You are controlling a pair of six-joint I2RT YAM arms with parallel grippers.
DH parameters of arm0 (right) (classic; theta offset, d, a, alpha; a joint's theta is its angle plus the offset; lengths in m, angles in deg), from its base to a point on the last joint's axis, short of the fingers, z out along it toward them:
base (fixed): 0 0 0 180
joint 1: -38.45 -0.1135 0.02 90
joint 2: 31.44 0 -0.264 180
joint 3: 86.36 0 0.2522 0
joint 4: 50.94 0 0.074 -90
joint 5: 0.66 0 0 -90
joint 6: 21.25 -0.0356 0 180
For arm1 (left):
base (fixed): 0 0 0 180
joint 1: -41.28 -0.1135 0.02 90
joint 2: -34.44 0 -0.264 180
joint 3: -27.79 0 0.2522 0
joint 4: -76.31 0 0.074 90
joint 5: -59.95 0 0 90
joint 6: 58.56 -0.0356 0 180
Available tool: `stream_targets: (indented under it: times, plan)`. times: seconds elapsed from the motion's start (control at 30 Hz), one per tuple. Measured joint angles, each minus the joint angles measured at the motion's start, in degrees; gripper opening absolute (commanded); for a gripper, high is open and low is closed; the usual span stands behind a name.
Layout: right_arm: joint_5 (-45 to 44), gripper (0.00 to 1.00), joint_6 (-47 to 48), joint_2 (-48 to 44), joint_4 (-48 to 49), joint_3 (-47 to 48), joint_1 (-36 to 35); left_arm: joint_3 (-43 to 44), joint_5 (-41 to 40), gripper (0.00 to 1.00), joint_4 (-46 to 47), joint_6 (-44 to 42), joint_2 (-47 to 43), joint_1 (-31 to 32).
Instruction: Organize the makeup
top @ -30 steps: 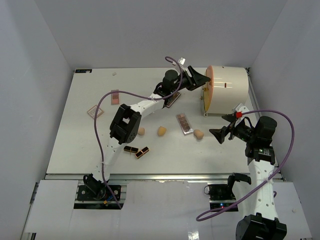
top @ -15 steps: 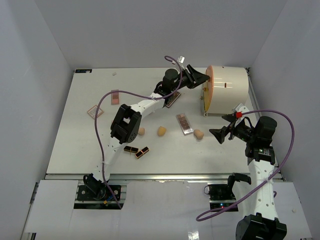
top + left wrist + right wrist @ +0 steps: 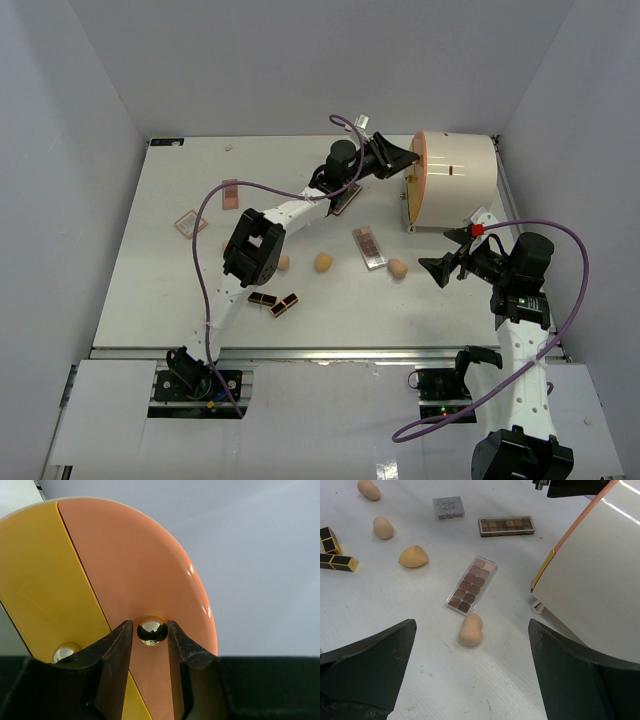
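nothing is put away yet: sponges (image 3: 470,629), lipsticks (image 3: 335,555) and palettes (image 3: 472,584) lie loose on the table (image 3: 150,290). the left claw (image 3: 410,157) straddles the gold knob (image 3: 152,630) on the orange door (image 3: 150,565) of the case (image 3: 465,185); i cannot tell if it pinches. the right claw (image 3: 471,624) hangs wide open, empty

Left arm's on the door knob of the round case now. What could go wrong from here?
1. The gold knob on the orange door is small, round and shiny. The left fingers flank it at their tips, so they may slip off on a pull.
2. A second knob on the yellow panel sits beside one finger and could get snagged.
3. The brown eyeshadow palette lies under that arm and might get swept.
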State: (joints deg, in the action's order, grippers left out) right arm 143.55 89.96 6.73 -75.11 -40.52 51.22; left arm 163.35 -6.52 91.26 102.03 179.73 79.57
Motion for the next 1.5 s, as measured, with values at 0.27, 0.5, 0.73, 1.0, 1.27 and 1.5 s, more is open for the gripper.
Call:
stream_targets:
  times: [0.27,0.5,0.73,1.0,1.27,1.5]
  plan:
    - [0.0,1.0,0.0,0.0,0.0,0.0,0.0,0.0,0.3,0.34,0.3,0.6,0.0,0.1]
    - [0.0,1.0,0.0,0.0,0.0,0.0,0.0,-0.3,0.9,0.14,0.9,1.4,0.0,0.1]
    - [-0.1,1.0,0.1,0.0,0.0,0.0,0.0,-8.3,0.9,0.12,3.9,0.9,-4.4,0.1]
    - [-0.1,1.0,0.2,0.0,0.0,-0.1,0.0,-21.2,1.3,0.12,4.4,-2.1,-13.7,-0.7]
    - [-0.3,1.0,0.3,0.0,0.0,-0.1,0.0,-27.8,2.5,0.12,5.8,-3.2,-17.9,-2.4]
    - [-0.3,1.0,0.4,0.0,0.0,-0.1,0.0,-31.6,3.1,0.13,6.0,-3.9,-21.1,-3.4]
